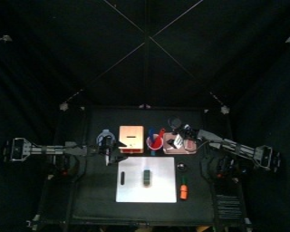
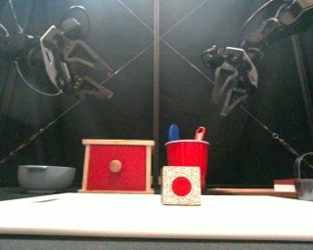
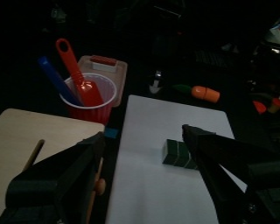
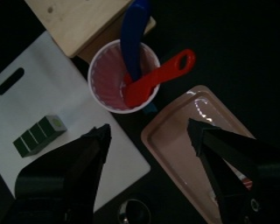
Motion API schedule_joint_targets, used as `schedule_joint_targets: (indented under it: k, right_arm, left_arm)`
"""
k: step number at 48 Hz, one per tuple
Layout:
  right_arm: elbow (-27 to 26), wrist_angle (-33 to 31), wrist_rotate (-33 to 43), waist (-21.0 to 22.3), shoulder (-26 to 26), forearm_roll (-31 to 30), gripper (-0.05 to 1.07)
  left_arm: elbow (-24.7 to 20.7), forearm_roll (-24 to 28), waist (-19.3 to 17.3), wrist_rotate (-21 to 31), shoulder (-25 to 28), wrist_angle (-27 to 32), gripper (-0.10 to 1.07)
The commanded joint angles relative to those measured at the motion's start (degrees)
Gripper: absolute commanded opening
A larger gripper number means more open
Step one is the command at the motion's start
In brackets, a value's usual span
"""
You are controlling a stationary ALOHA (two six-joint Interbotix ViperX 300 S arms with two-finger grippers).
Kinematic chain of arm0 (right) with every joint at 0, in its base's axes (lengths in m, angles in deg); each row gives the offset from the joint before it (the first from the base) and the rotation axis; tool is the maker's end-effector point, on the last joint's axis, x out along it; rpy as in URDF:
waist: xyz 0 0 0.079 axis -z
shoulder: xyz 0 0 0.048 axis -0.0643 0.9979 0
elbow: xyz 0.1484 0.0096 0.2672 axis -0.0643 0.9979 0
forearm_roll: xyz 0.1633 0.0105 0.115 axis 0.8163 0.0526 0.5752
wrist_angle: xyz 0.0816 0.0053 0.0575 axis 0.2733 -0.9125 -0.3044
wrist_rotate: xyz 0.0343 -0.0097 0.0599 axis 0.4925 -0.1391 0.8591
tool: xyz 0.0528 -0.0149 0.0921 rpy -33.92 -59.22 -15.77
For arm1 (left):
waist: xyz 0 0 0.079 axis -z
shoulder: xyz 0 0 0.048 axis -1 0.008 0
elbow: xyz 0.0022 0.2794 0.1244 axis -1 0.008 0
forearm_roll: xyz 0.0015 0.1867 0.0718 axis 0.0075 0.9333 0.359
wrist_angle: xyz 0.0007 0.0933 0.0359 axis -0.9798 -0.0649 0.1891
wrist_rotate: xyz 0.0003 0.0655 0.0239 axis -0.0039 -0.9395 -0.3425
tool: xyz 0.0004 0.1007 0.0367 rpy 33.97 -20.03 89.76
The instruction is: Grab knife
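Note:
A red cup (image 4: pixel 122 77) stands behind the white cutting board (image 3: pixel 166 175) and holds a blue handle (image 4: pixel 136 35) and a red utensil (image 4: pixel 166 70). The blue handle (image 3: pixel 52 77) looks like the knife's, with its blade hidden in the cup (image 2: pixel 187 156). Both arms hang high above the table. My left gripper (image 3: pixel 143 188) is open and empty near the board's back left corner, short of the cup (image 3: pixel 90 94). My right gripper (image 4: pixel 149 175) is open and empty above the cup and the pink tray (image 4: pixel 206 140).
A small green block (image 3: pixel 178 153) stands on the board. An orange carrot-like piece (image 3: pixel 203 93) lies beside the board. A red wood-framed box (image 2: pixel 117 166), a grey bowl (image 2: pixel 46 177) and a metal mug (image 2: pixel 311 181) stand along the back.

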Motion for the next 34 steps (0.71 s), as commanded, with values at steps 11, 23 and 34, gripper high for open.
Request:
schedule_joint_targets:
  k: [11,23,34]
  right_arm:
    - [-7.21,-5.98,-17.4,10.9,9.84,15.73,0.99]
    - [-14.94,-12.04,-23.73,14.68,20.04,19.95,0.99]
    - [-18.63,-15.29,-24.79,14.06,24.52,20.57,0.98]
  left_arm:
    - [-0.18,0.18,-0.88,-0.18,-0.7,-0.44,1.01]
    - [0.35,0.18,-1.05,-0.18,-0.7,-0.26,1.01]
    - [1.14,0.18,-2.11,-0.18,-0.7,-0.26,1.01]
